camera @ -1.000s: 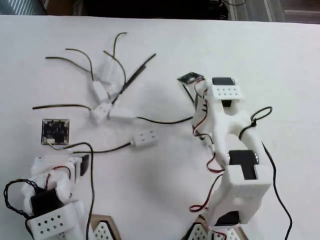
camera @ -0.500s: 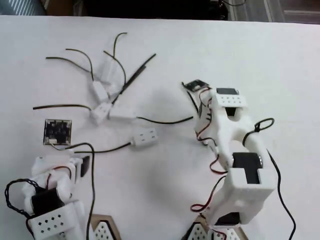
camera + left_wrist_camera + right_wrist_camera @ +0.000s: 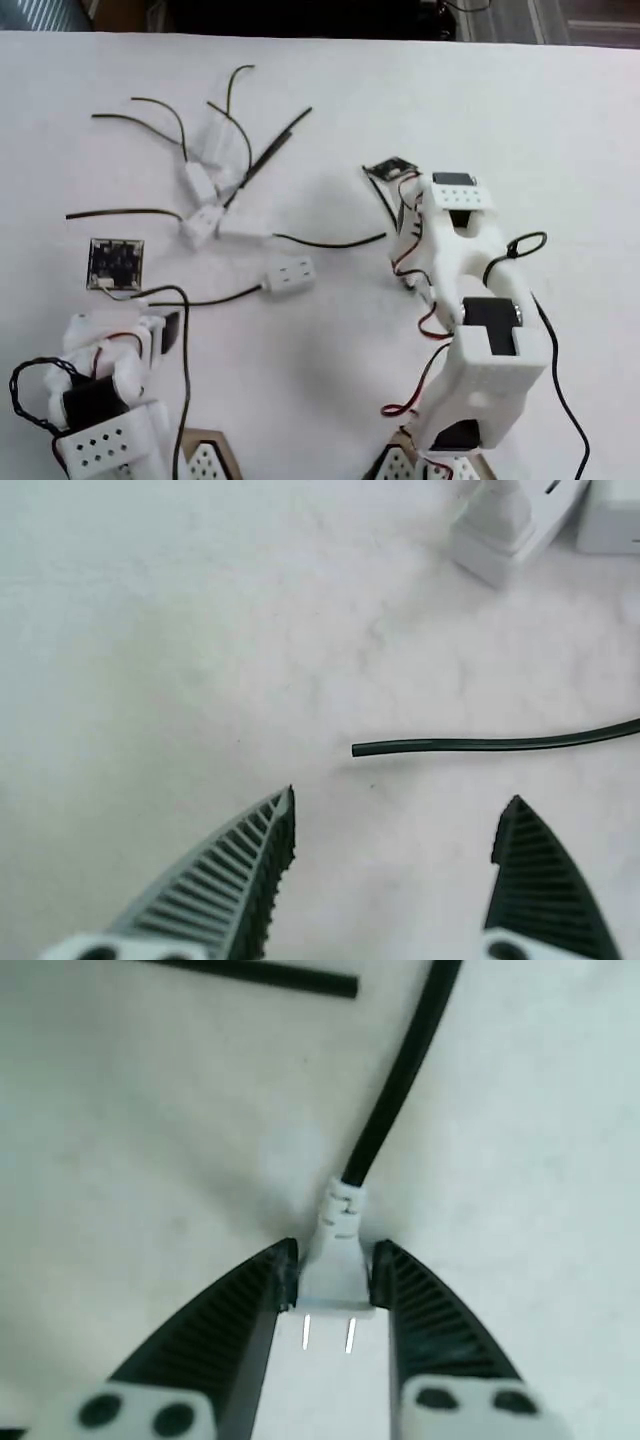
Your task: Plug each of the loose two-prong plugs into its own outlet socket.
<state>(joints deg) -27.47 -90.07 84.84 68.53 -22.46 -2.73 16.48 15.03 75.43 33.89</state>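
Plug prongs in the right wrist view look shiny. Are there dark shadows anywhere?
Right wrist view: the prongs of the plug in the right claw catch light as two bright lines. High view: the table is evenly lit, no dark shadows.

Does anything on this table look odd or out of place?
Yes. The black cords end loose, cut short and joined to nothing. Several white plugs lie bunched together at the table's far side, their cords crossing.

A plug [image 3: 339, 1278] sits in the right tool [image 3: 334, 1256].
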